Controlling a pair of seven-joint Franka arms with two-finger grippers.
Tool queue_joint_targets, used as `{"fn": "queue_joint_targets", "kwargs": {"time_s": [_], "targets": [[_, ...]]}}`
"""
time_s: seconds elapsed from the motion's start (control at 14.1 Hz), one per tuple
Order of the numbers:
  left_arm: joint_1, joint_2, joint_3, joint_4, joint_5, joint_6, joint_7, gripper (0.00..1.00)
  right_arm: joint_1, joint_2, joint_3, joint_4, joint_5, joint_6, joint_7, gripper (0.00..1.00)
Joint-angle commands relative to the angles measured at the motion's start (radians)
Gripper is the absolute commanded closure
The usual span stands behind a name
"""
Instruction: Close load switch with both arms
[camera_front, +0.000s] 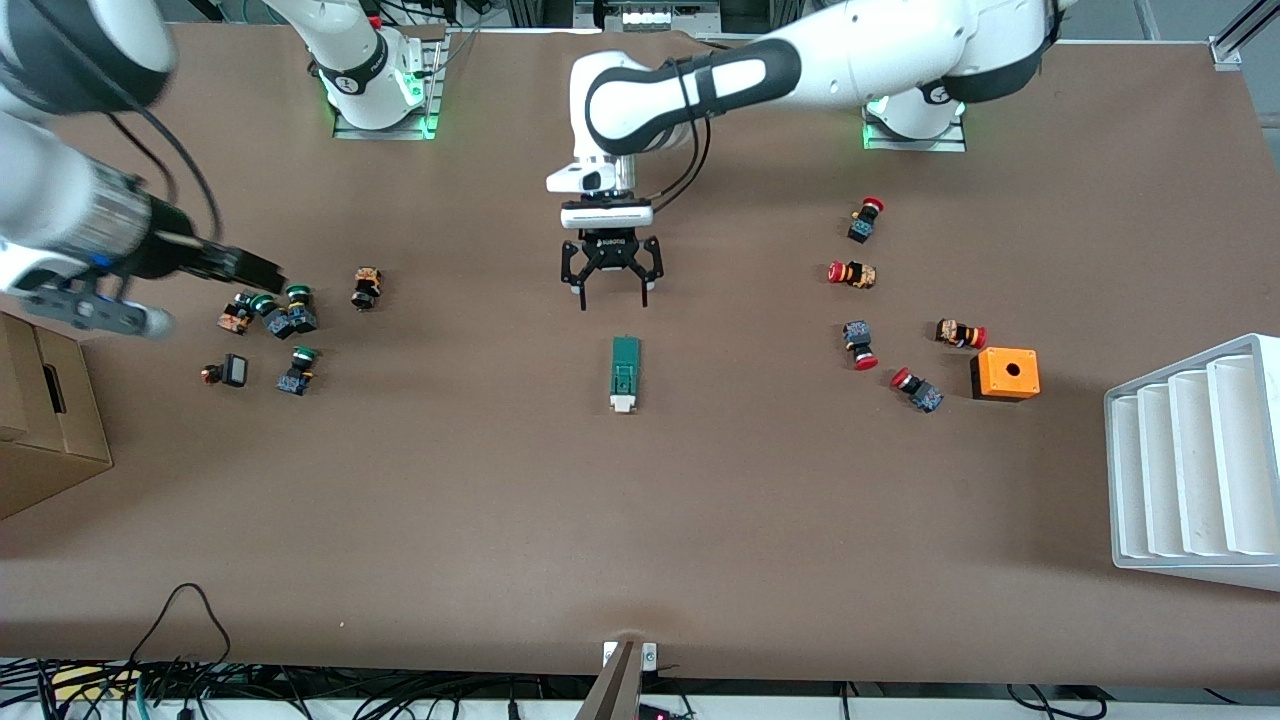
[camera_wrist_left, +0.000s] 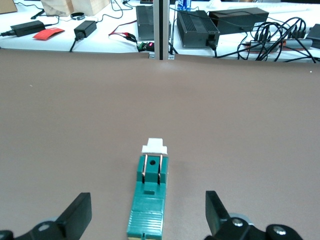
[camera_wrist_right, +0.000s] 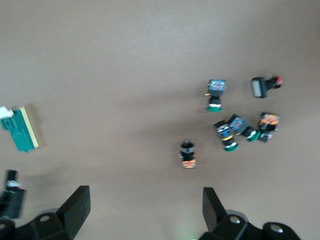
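Left tool (camera_front: 612, 297) hovers open beside load switch (camera_front: 625, 373).

**A robotics lab bench**

This is a robot test lab. 2 white Franka arms are bolted on metal base plates (camera_front: 385, 125) along one edge of a wide brown worktop (camera_front: 640, 520). Loose cables (camera_front: 180, 690) trail off the worktop edge nearest the front camera. In the left wrist view, just past that same edge, black power supply boxes (camera_wrist_left: 197, 27) and tangled wiring (camera_wrist_left: 280, 37) sit on a white bench. A cardboard box (camera_front: 45, 420) stands at the right arm's end, a white slotted rack (camera_front: 1195, 460) at the left arm's end.
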Motion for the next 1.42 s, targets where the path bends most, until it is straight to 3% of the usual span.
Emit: {"fn": "queue_joint_targets", "kwargs": {"time_s": [0.0,0.21,0.43,0.64,0.78,0.92,1.21,1.35], "targets": [[0.026,-0.072,-0.015,0.060,-0.171,0.049,0.139,0.00,-0.048,-0.047,0.013,-0.041,-0.008,-0.003,-0.167,0.01],[0.030,-0.129,-0.017,0.207,-0.413,0.059,0.352,0.00,-0.048,-0.013,0.010,-0.005,-0.013,0.038,-0.181,0.00],[0.035,-0.141,-0.002,0.423,-0.662,0.053,0.605,0.00,-0.044,0.022,0.012,0.040,-0.028,0.044,-0.181,0.00],[0.039,-0.149,0.095,0.620,-0.909,0.033,0.855,0.00,-0.041,0.038,0.015,0.051,-0.082,0.046,-0.181,0.00],[0.038,-0.161,0.197,0.726,-1.070,-0.002,1.016,0.00,-0.040,0.038,0.016,0.051,-0.099,0.046,-0.181,0.00],[0.036,-0.207,0.346,0.772,-1.275,-0.035,1.208,0.00,-0.042,0.038,0.015,0.051,-0.105,0.044,-0.183,0.00],[-0.046,-0.377,0.887,0.717,-1.812,-0.081,1.524,0.00,-0.033,0.030,0.018,0.052,-0.131,0.038,-0.169,0.00],[-0.054,-0.446,1.001,0.639,-1.900,-0.127,1.661,0.00,-0.033,0.019,0.018,0.072,-0.137,0.030,-0.172,0.00]]}}
